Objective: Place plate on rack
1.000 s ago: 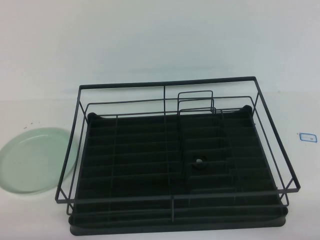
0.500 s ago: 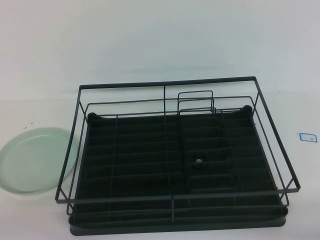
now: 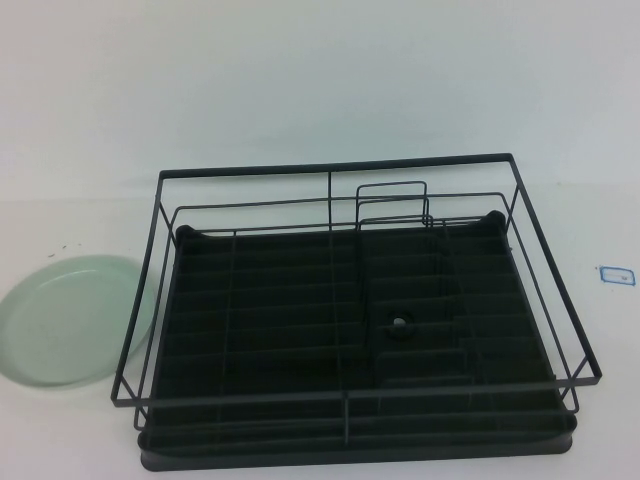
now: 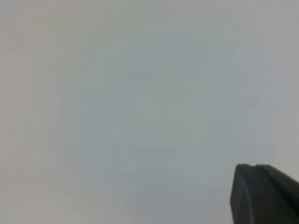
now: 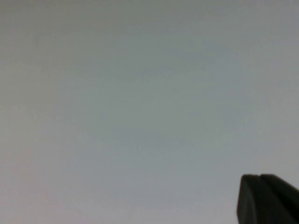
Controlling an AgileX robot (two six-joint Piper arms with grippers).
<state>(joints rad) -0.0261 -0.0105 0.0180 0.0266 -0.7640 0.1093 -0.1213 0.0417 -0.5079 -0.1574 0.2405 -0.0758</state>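
Plate (image 3: 68, 320) lay flat on the table (image 3: 300, 90), just left of the rack (image 3: 355, 320), outside its wire frame.

Your rack stood centre on the table, upright loops toward its far right, dark ribbed tray beneath; a small label (image 3: 616, 274) lay on the table to its right. Your left gripper (image 4: 264, 196) showed only as one dark finger part against blank surface in its wrist view; it was closed. Your right gripper (image 5: 267, 200) showed likewise; it was closed. Neither appeared in the high view.
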